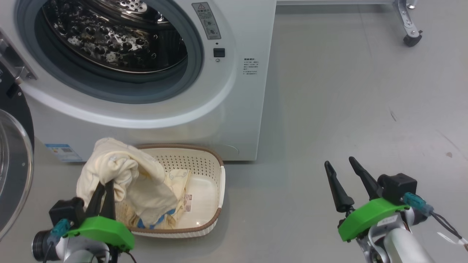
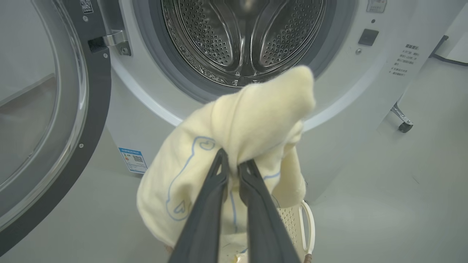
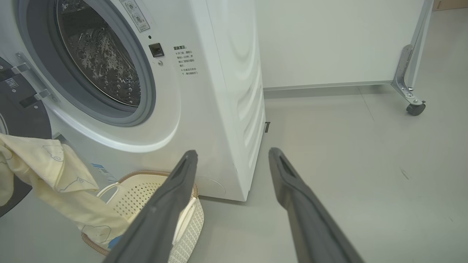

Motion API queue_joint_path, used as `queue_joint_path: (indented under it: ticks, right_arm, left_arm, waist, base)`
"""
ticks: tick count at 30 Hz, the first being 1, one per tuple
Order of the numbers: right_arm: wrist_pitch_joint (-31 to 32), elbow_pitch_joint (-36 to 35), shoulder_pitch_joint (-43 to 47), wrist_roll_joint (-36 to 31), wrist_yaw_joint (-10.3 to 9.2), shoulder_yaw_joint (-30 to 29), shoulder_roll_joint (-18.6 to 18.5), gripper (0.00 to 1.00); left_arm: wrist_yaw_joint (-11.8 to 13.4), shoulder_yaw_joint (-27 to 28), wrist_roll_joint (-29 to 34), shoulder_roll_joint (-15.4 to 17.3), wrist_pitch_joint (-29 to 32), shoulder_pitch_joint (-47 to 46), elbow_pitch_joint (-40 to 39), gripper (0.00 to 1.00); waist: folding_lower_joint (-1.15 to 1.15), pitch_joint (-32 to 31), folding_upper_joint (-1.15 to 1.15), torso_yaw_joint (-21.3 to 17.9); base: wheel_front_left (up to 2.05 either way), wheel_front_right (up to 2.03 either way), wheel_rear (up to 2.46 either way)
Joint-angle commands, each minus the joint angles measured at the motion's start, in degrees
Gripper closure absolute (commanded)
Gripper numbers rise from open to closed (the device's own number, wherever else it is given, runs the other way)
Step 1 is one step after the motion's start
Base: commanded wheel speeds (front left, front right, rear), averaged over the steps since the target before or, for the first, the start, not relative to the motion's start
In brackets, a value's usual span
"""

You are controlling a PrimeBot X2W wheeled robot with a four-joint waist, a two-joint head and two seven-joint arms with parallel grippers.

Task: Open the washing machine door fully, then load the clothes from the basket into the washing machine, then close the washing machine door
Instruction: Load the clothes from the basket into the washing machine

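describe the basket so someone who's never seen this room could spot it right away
Find the big white washing machine with the open round drum. On the grey floor directly in front of it sits the basket. It is a small cream-white perforated tub with a brown rim, cream-yellow clothes draped above one end.

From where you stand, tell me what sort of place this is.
Likely a laundry test area or lab, not a home: a white washing machine stands on a plain grey floor, a basket with clothes before it, and a metal frame on a castor stands nearby.
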Motion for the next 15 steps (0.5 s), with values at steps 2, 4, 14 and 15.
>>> queue_joint_path:
  ticks: [2,4,14,15]
  right_arm:
    - [-0.51,-1.56,-1.44,0.56,0.01,1.17,-0.26,0.0]
    - [-0.62,-1.51,-1.63,0.5,0.01,1.07,-0.22,0.0]
    - [-1.11,-1.67,-3.2,0.14,0.01,0.83,-0.04,0.0]
    - [-1.15,-1.69,-3.36,0.1,0.01,0.82,-0.03,0.0]
  left_arm:
    - [-0.34,3.89,1.18,0.9,-0.83,-1.35,-3.25,1.0]
    - [-0.72,5.15,1.94,0.47,-0.83,-1.26,-4.42,1.0]
    - [-2.96,11.54,5.53,-2.0,-0.83,-4.45,-8.62,1.0]
    - [-3.21,12.09,5.79,-2.23,-0.83,-5.02,-8.88,1.0]
  waist:
    - [0.01,0.54,0.0,-0.33]
    - [0.01,1.09,0.0,-0.59]
    - [0.01,5.76,0.0,-2.3]
    - [0.01,6.3,0.0,-2.49]
  base:
    - [0.0,0.0,0.0]
    - [0.0,0.0,0.0]
    - [0.0,0.0,0.0]
    - [0.0,0.0,0.0]
